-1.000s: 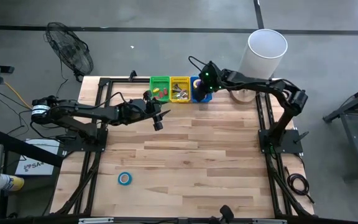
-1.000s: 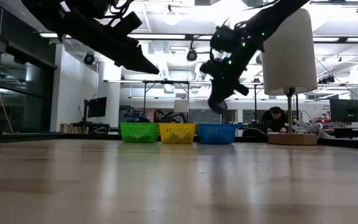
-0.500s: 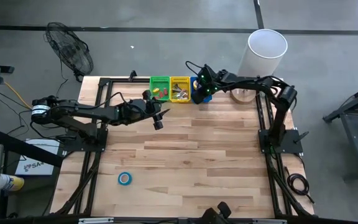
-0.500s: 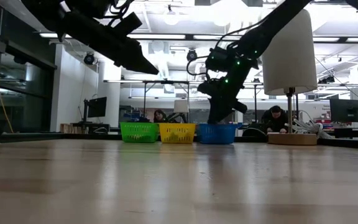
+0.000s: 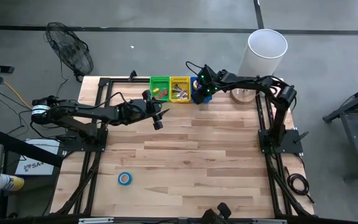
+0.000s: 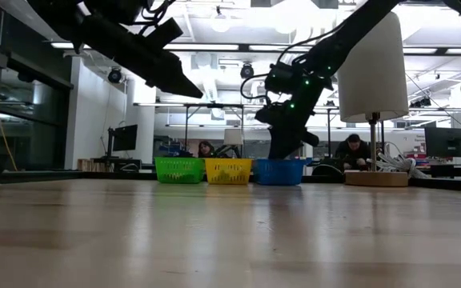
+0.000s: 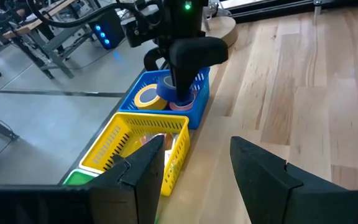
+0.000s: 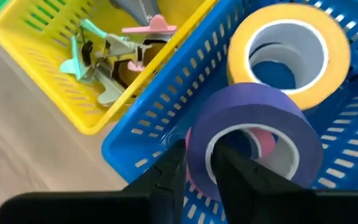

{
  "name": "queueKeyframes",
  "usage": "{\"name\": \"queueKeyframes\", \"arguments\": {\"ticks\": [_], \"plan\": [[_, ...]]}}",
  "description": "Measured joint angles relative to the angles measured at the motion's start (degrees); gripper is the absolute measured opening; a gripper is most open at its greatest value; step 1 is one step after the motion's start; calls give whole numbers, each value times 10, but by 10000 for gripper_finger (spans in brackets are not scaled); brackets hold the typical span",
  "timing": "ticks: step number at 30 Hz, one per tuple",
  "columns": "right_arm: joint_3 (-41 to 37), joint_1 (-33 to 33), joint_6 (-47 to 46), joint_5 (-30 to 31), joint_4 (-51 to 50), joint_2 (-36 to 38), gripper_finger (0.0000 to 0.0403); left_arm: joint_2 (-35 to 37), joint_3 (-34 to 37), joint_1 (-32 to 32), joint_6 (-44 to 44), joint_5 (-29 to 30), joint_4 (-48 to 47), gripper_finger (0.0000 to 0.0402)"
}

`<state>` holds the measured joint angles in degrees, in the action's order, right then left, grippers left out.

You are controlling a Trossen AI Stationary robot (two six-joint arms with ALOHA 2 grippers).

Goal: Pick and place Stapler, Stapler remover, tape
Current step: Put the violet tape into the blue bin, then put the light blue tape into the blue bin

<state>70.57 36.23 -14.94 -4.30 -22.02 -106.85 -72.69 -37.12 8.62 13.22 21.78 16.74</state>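
My right gripper (image 8: 197,163) reaches down into the blue basket (image 5: 197,91), opening around a purple tape roll (image 8: 260,118). A yellow roll (image 8: 278,43) and a pink roll (image 8: 263,142) lie in the same basket. The yellow basket (image 8: 55,93) beside it holds silvery claw-shaped stapler removers (image 8: 104,56) with coloured grips. One blue tape roll (image 5: 124,178) lies flat on the table, near the left front. My left gripper (image 5: 159,118) hangs open above the table in front of the green basket (image 5: 160,89), holding nothing. I cannot pick out a stapler. My right gripper has the purple roll's ring wall (image 8: 199,140) between its fingers, one finger (image 8: 232,165) inside the open centre and one (image 8: 169,168) outside. The fingers come from above, slanting toward the table's far left. The roll sits tilted inside the basket, against the pink roll.
The green, yellow and blue baskets stand in a row at the table's far edge. A white cylinder on a round wooden base (image 5: 267,50) stands at the far right corner. A fan (image 5: 70,53) is on the floor beyond the table's far left corner.
My right gripper has gone down, carrying the purple roll from above the blue basket into it. Now it is opening.
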Motion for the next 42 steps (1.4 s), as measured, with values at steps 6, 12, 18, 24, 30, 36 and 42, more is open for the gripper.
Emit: {"name": "queueKeyframes", "arguments": {"ticks": [6, 12, 18, 24, 30, 36, 42], "plan": [[0, 0, 9, -5, -29, 1, 73, 0, 0, 0, 0, 0, -3, 179], [0, -2, 10, -6, -47, 4, 74, 0, 0, 0, 0, 0, -3, 179], [0, -7, 23, -1, -53, 26, 85, 0, 0, 0, 0, 0, -3, 179], [0, -15, 30, 7, -63, 52, 135, 0, 0, 0, 0, 0, -4, 179], [0, -28, 30, 9, -94, 84, 172, 1, 0, 0, 0, 10, -15, 179], [-2, -75, 30, 82, -145, 132, 177, 28, 0, 0, -3, 33, -66, 179], [-3, -161, 21, 188, -159, 171, 177, 77, 0, 0, -35, 28, -144, 179]]}}
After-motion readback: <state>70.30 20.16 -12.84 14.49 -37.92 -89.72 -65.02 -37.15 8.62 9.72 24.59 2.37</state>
